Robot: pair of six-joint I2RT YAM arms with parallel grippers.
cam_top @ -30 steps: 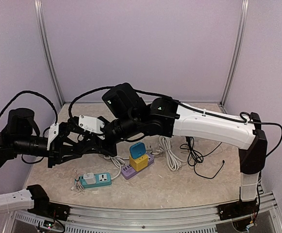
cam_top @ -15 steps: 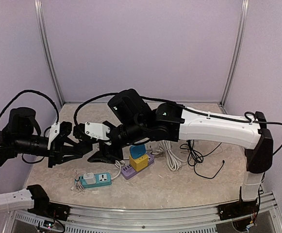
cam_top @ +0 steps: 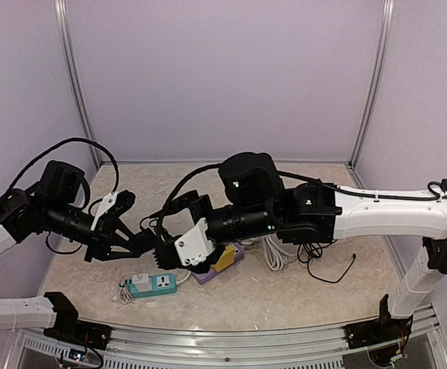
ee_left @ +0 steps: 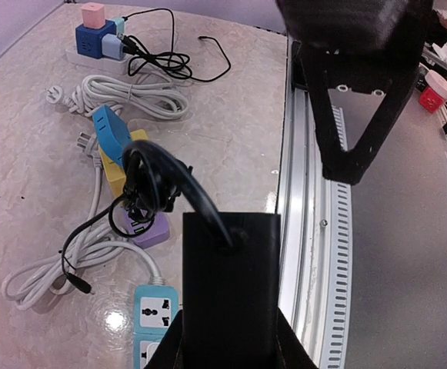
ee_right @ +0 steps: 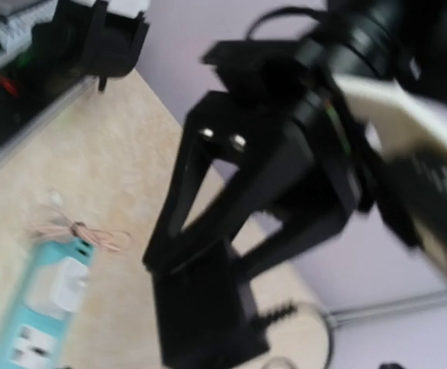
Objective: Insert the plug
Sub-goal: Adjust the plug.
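Plug not in yet. The black adapter (ee_left: 231, 292), which I take to be the task's plug, sits at my left gripper (cam_top: 152, 247). Its cord (ee_left: 158, 173) loops back toward the yellow cube (ee_left: 123, 165).

Left wrist view: the adapter sits between both fingertips and the finger (ee_left: 354, 100) standing apart is my right gripper's. My left jaws are clamped on it.

My right gripper (cam_top: 171, 244) is crowded in just beside the left. Its own view is blurred, but those jaws stand wide open.

The teal power strip (cam_top: 152, 285) lies on the table (cam_top: 285, 300) near both grippers. A white plug (cam_top: 141, 280) fills one end and the socket (ee_left: 161, 314) beside it is free.

My judgement: the adapter is fetched, while lining it up over a free socket and pressing it home remain. The prongs are not visible.
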